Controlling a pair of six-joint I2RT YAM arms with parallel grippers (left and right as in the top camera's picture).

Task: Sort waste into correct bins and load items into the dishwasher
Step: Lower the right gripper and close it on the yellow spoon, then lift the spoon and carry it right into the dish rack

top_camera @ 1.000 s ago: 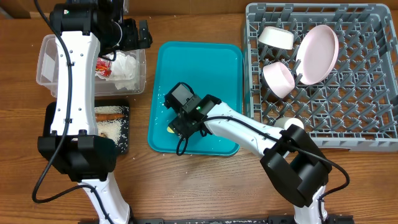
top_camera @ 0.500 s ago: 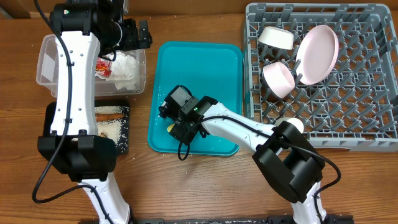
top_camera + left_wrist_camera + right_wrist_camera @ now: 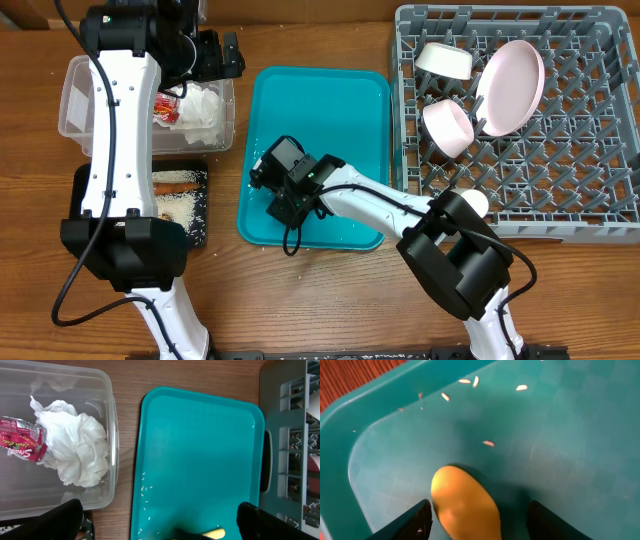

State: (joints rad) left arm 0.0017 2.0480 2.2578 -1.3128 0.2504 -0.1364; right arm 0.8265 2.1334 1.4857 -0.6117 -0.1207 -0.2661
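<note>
The pale yellow spoon (image 3: 465,505) lies on the teal tray (image 3: 340,110) near its front left corner. My right gripper (image 3: 480,517) is open and low over the tray, with a finger on each side of the spoon's bowl. In the overhead view the right gripper (image 3: 279,204) hides the spoon. A few rice grains (image 3: 470,381) lie on the tray. My left gripper (image 3: 228,55) is open and empty, high above the clear tub (image 3: 75,95). The tub holds the white napkin (image 3: 77,450) and the red wrapper (image 3: 20,442). The spoon's tip also shows in the left wrist view (image 3: 215,533).
The grey rack (image 3: 600,200) at the right holds a plate (image 3: 512,85), two bowls (image 3: 445,60) (image 3: 448,127) and a cup (image 3: 472,200). The black tray (image 3: 200,235) at the front left holds rice (image 3: 180,208) and a brownish scrap (image 3: 175,182).
My right gripper has shifted a little to the left over the spoon, which no longer shows in the overhead view. The left arm has not moved.
</note>
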